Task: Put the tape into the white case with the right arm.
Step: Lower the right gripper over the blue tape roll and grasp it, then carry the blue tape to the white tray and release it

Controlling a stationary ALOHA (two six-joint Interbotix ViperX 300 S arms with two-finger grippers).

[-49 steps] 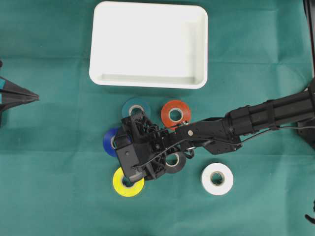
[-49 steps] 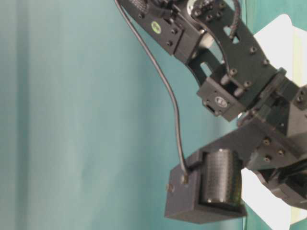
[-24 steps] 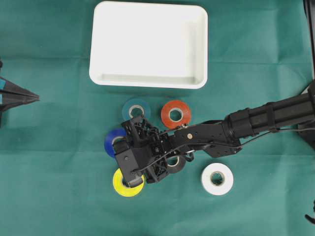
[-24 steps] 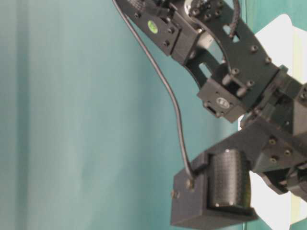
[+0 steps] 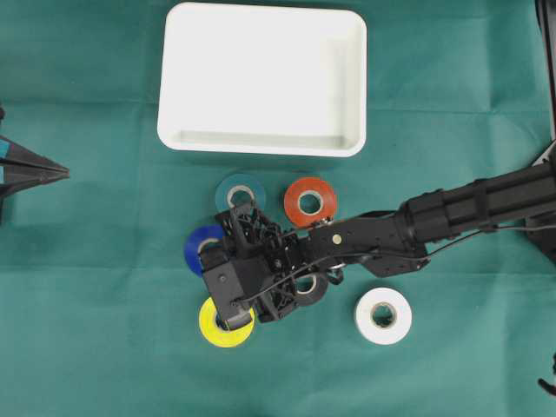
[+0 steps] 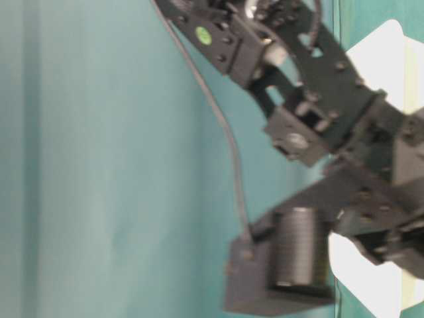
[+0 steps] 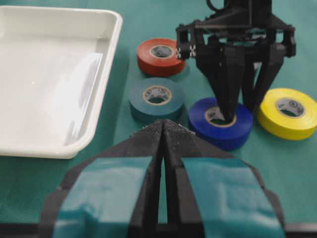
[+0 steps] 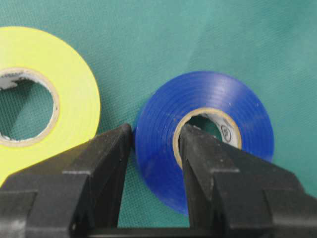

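One black right pincer (image 8: 154,148) is gripping the blue tape roll's (image 8: 208,134) wall; lifting toward the shallow white plastic case (image 5: 261,78) comes next.

The overhead view looks straight down on the whole bench (image 5: 104,347), the white case (image 5: 261,78) at top centre. The table-level view sits very close to the right arm (image 6: 318,132), blurred and turned sideways. The left wrist view faces low across the rolls; the right wrist view looks down closely. Both share the blue tape (image 7: 220,123).
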